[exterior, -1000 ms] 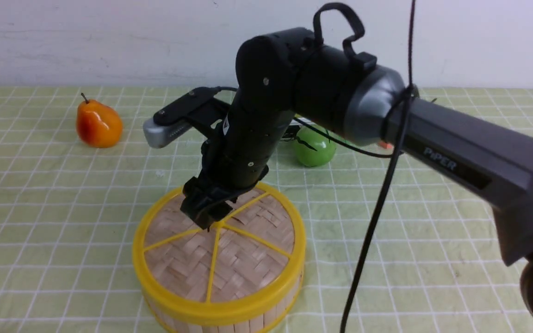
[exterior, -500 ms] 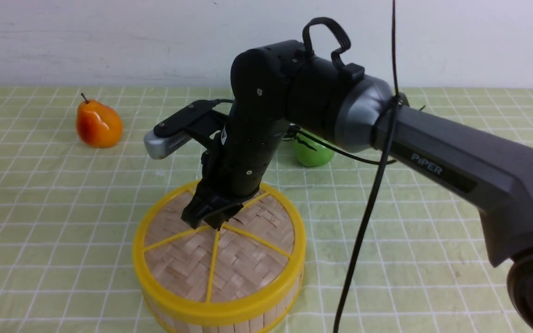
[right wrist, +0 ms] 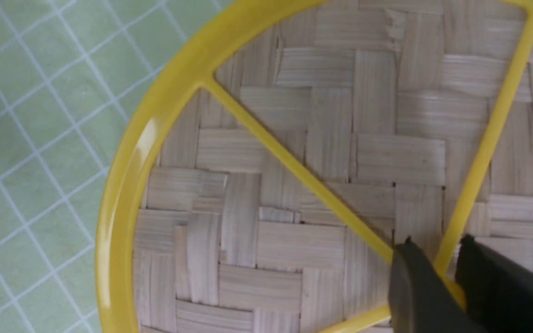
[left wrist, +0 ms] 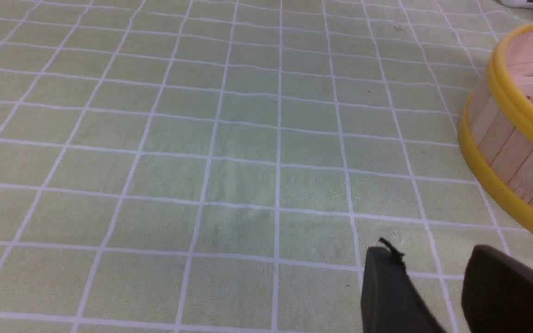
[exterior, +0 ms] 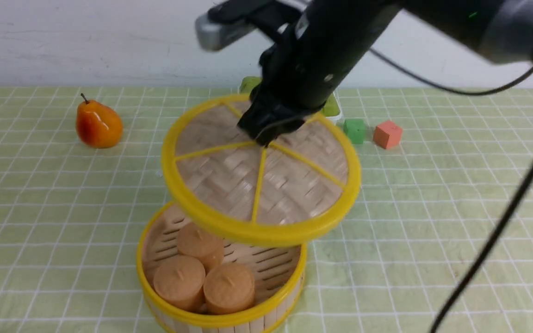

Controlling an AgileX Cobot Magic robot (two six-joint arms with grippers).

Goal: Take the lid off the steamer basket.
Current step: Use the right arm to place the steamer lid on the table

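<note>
The lid (exterior: 257,185), a woven-bamboo disc with a yellow rim and spokes, hangs tilted in the air above and behind the steamer basket (exterior: 174,296). My right gripper (exterior: 266,134) is shut on the lid's centre, where the yellow spokes meet; the right wrist view shows the fingers pinching it (right wrist: 440,266) over the lid's weave (right wrist: 294,185). The basket stands open on the cloth with three round tan buns (exterior: 201,273) inside. Its slatted wall also shows in the left wrist view (left wrist: 511,152). My left gripper (left wrist: 433,263) is open and empty, low over the cloth beside the basket.
An orange pear (exterior: 97,124) lies at the back left. A small green cube (exterior: 354,130) and an orange-red cube (exterior: 387,134) sit at the back right. A green object (exterior: 331,105) is partly hidden behind the right arm. A black cable (exterior: 493,240) hangs at the right.
My right gripper has lifted the lid off the basket, up and to the right. The basket is now open, showing the buns. The cubes have come into view.
</note>
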